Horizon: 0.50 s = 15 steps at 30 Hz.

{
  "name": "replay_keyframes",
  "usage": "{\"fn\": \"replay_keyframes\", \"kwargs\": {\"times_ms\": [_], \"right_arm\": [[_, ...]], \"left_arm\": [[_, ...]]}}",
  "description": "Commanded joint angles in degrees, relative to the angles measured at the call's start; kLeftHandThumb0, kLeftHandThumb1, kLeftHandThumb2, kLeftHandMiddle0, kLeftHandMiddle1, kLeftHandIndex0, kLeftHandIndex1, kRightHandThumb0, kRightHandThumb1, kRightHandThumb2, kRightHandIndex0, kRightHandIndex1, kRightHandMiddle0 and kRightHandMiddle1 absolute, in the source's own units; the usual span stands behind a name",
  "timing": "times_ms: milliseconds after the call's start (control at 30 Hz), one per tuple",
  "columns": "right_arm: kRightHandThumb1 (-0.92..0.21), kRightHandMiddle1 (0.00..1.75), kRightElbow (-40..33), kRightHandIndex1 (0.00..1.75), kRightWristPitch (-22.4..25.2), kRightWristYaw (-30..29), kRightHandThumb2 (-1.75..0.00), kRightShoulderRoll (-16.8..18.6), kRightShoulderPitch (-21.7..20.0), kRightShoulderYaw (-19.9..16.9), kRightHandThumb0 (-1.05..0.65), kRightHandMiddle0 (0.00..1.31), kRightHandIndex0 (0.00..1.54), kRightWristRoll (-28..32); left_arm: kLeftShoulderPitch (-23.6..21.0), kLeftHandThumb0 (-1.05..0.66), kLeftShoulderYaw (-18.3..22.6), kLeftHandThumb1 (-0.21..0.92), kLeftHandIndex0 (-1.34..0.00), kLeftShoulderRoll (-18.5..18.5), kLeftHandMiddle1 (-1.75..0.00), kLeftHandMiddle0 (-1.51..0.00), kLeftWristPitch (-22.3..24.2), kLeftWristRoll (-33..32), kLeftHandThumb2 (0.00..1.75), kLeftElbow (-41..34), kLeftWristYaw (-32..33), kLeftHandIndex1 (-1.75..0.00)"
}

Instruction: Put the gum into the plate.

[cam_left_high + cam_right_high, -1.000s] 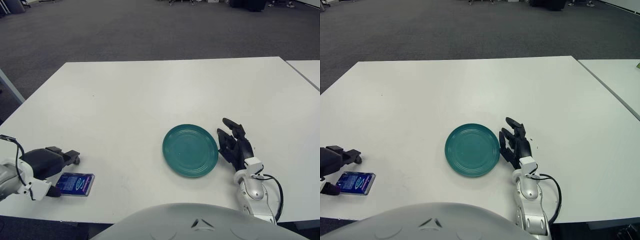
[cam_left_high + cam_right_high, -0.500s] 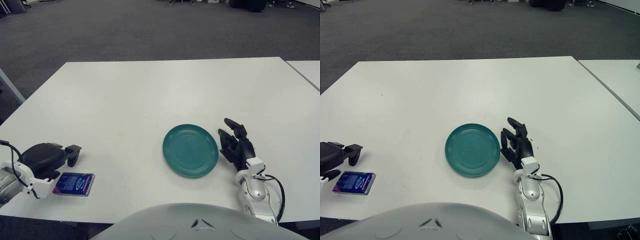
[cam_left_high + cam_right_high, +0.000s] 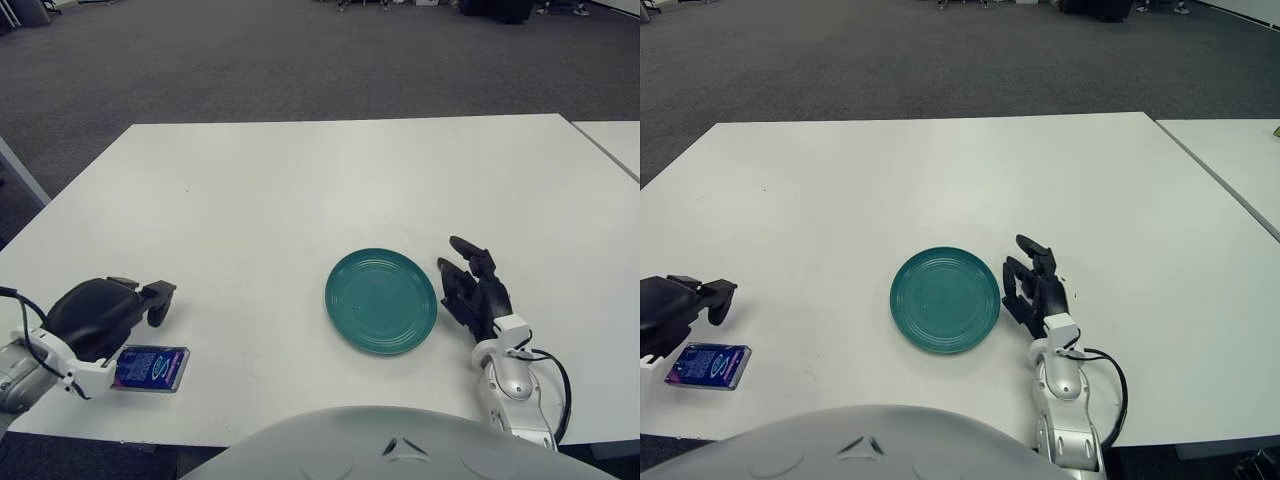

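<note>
A: What's sitting on the worktop (image 3: 300, 190)?

B: One white worktop, carrying one teal plate (image 3: 381, 300) and one gum pack (image 3: 150, 367). A second white surface (image 3: 612, 140) is showing past the right edge, apart from this one. Grey carpet floor (image 3: 300, 60) is running behind the far edge.

A: Where's the gum lying?

B: Flat near the front-left corner, close to the front edge. The plate is sitting right of centre, toward the front edge. The two are well apart, with bare worktop between them, so nothing is blocking that stretch.

A: Orientation of the pack?

B: It's a dark blue flat rectangle, face up, with a light oval mark on top. Its long axis is running roughly parallel to the front edge, left to right, tilted slightly.

A: Left hand?

B: The left hand (image 3: 105, 315) is hovering just behind and left of the gum, overlapping the pack's left end in the left eye view. The fingers (image 3: 160, 296) are curling loosely forward, gripping nothing. I can't tell whether it's touching the pack.

A: Right hand?

B: The right hand (image 3: 474, 290) is showing just beside the plate's right rim, toward the front-right part of the worktop. Its fingers are spread loosely, pointing away from the robot, holding nothing.

A: Count?

B: One plate, one gum pack, two hands.
</note>
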Motion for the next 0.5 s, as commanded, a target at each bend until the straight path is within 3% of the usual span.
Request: {"fn": "replay_keyframes", "kwargs": {"times_ms": [0, 467], "right_arm": [[-0.92, 0.73, 2.23, 0.30, 2.97, -0.39, -0.63, -0.77, 1.81, -1.26, -0.73, 0.00, 0.29, -0.32], [-0.92, 0.74, 2.37, 0.30, 2.92, -0.17, -0.63, -0.86, 1.77, -1.50, -0.74, 0.00, 0.27, -0.35]], "left_arm": [[-0.21, 0.00, 0.77, -0.01, -0.63, -0.27, -1.61, -0.90, 0.61, -0.56, 1.64, -0.62, 0.38, -1.75], [1.01, 0.00, 0.96, -0.01, -0.63, 0.12, -1.62, -0.89, 2.42, -6.49, 1.64, -3.26, -6.02, -1.75]]}}
